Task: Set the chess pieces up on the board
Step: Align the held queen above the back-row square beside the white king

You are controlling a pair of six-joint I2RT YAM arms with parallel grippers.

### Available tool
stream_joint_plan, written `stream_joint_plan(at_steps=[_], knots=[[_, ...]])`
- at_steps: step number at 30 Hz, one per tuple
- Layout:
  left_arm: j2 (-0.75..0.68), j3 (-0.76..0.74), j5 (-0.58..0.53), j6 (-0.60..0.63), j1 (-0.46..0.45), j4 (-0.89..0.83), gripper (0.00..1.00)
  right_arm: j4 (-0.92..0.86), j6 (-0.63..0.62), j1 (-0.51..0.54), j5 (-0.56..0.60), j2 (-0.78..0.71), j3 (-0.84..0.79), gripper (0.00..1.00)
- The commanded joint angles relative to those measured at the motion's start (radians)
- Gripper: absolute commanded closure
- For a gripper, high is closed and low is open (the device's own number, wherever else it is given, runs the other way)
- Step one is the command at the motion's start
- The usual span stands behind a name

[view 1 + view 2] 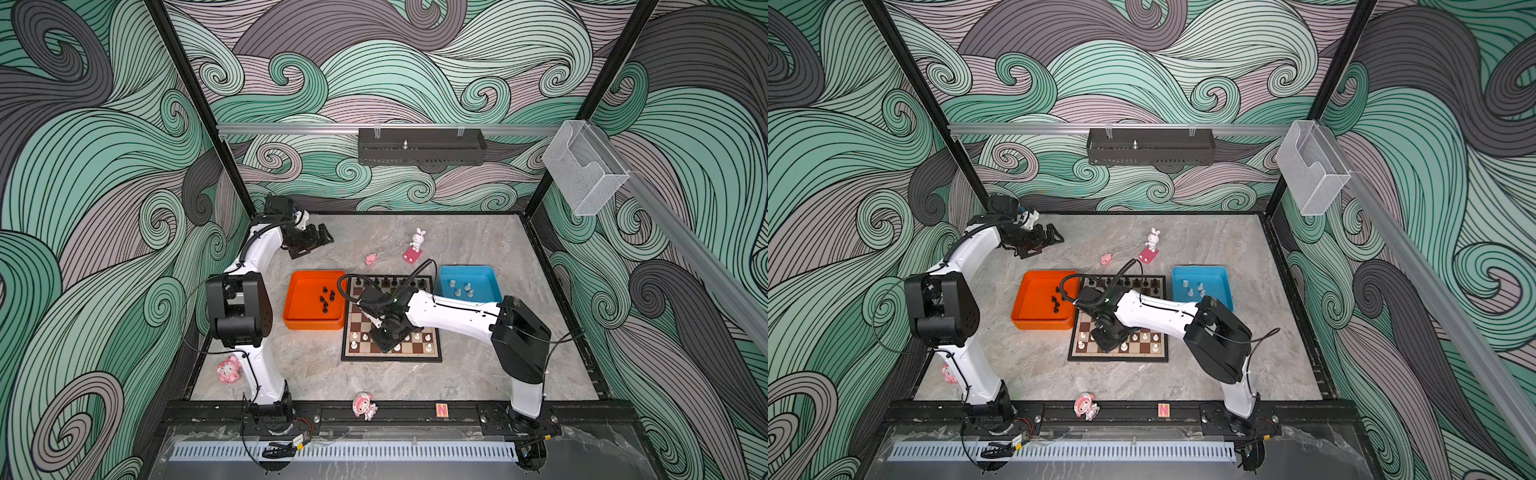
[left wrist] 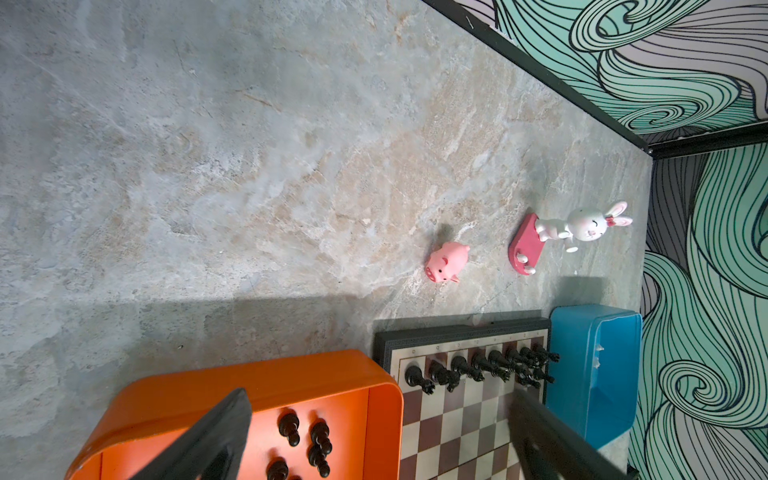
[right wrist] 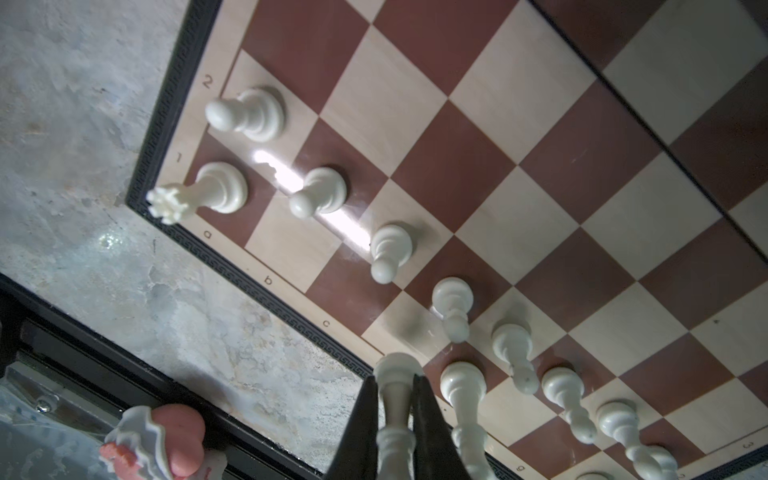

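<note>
The board [image 1: 390, 356] lies mid-table between two trays. My right gripper [image 3: 397, 380] is shut on the stem of a tall white chess piece [image 3: 394, 401]. That piece's base hangs over the near edge row beside another tall white piece [image 3: 463, 386]; I cannot tell if it touches the board. In a top view the right gripper [image 1: 384, 340] points down over the near rows. Several white pieces [image 3: 390, 249] stand there. A row of black pieces [image 2: 478, 368] lines the far rank. My left gripper [image 2: 378, 407] stands open and empty, raised at the back left [image 1: 322, 237].
The orange tray [image 1: 311, 324] left of the board holds several black pieces [image 1: 326, 297]. The blue tray [image 1: 467, 272] on the right holds white ones [image 1: 461, 289]. A pink pig [image 1: 370, 259] and rabbit figure [image 1: 417, 241] sit behind the board. Pink figurines [image 1: 228, 369] [image 1: 364, 406] lie near the front.
</note>
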Motion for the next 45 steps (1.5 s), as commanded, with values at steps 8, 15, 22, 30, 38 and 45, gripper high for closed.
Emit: stream_joint_plan(at_steps=[8, 15, 22, 30, 38, 45], knots=[[0.004, -0.008, 0.005, -0.009, 0.009, 0.007, 0.01, 0.007, 0.018, -0.010, -0.023, 0.026, -0.013, 0.86], [0.005, -0.008, 0.001, -0.010, 0.009, 0.005, 0.01, 0.010, 0.023, -0.017, -0.022, 0.033, -0.018, 0.85], [0.007, -0.010, -0.001, -0.009, 0.009, 0.006, 0.01, 0.012, 0.027, -0.022, -0.020, 0.035, -0.020, 0.85], [0.010, -0.009, 0.001, -0.012, 0.009, 0.006, 0.01, 0.012, 0.026, -0.025, -0.025, 0.044, -0.015, 0.85], [0.009, -0.011, 0.000, -0.013, 0.009, 0.008, 0.01, 0.012, 0.026, -0.027, -0.024, 0.050, -0.015, 0.84], [0.009, -0.011, 0.001, -0.015, 0.009, 0.009, 0.01, 0.013, 0.023, -0.028, -0.025, 0.053, -0.013, 0.84]])
